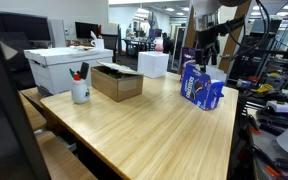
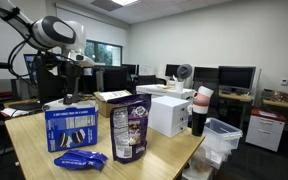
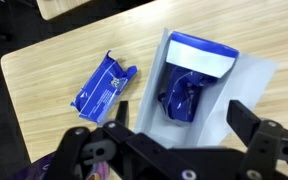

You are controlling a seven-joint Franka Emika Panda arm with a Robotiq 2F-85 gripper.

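Look at the gripper (image 3: pixel 181 112) in the wrist view: open wide, holding nothing. Hangs right over a blue box (image 3: pixel 192 75), with one finger out to each side and not touching it. Same story in both exterior views, with the gripper (image 1: pixel 206 62) just above the box (image 1: pixel 202 88).

Stands upright on the wooden surface (image 1: pixel 134 120), near an edge of it. Just beside the box, lying flat: a small blue packet (image 3: pixel 104 85). Near it too: a purple bag (image 2: pixel 130 130), and a bit further off a white box (image 2: pixel 169 115).

Looks like thin card, so probably light and easy to lift. Seems stiff enough to grab, but likely to dent or crush if squeezed hard. Tall and narrow as well, so probably easy to tip over with a bump from the side. Shiny printed sides may be a little slippery.

Best to come straight down and pinch across the two big flat faces, near the top or the middle. Squeeze softly and evenly — just enough to stop it sliding. Better not to grab by a corner or a loose flap, likely to bend or tear.
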